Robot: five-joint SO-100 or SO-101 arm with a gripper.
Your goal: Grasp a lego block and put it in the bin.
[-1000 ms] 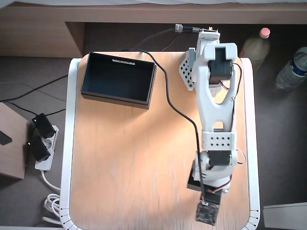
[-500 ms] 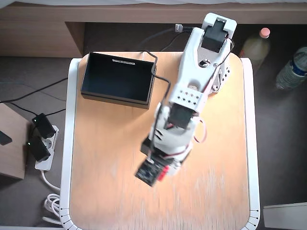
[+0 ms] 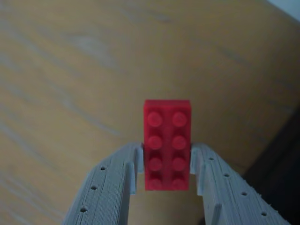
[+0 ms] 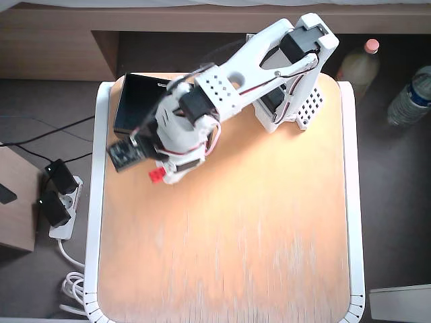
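The red lego block (image 3: 167, 144) is clamped between the two grey fingers of my gripper (image 3: 167, 164), studs facing the wrist camera, held above the wooden table. In the overhead view the block (image 4: 157, 175) shows as a small red piece at the gripper (image 4: 160, 173) tip, over the table's upper left part. The black bin (image 4: 140, 102) sits at the table's upper left corner, partly hidden under the white arm. The gripper is a short way below the bin in the overhead view.
The arm's white base (image 4: 289, 101) stands at the table's top edge. Two bottles (image 4: 357, 64) stand off the table at the upper right. A power strip and cables (image 4: 57, 202) lie on the floor at the left. The wooden table (image 4: 236, 235) has a white rim.
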